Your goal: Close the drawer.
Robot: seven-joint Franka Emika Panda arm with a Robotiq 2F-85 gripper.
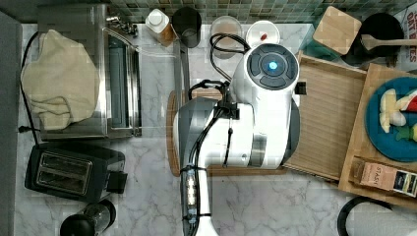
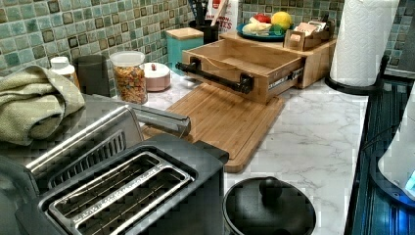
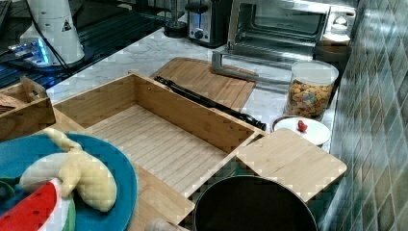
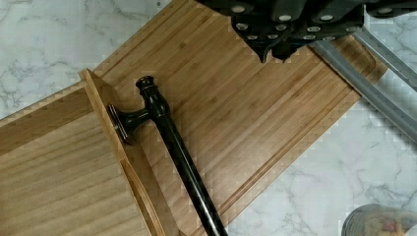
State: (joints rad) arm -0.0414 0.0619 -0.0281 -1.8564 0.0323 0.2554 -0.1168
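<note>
The drawer is sitting pulled out, its handle lying below and beside the end effector, well apart. The end effector is nearly closed. Risk, I'd judge: pushing off-centre could be skewing the drawer, jamming its slides.

My arm is glossy white with rounded shells and grey bands at the joints. A dark round cap on top carries a glowing blue light in its middle. Black cables run along the link, tied on with straps. My base is a white column with a black triangular mark. My gripper is black, dotted with pale screw heads.
</note>
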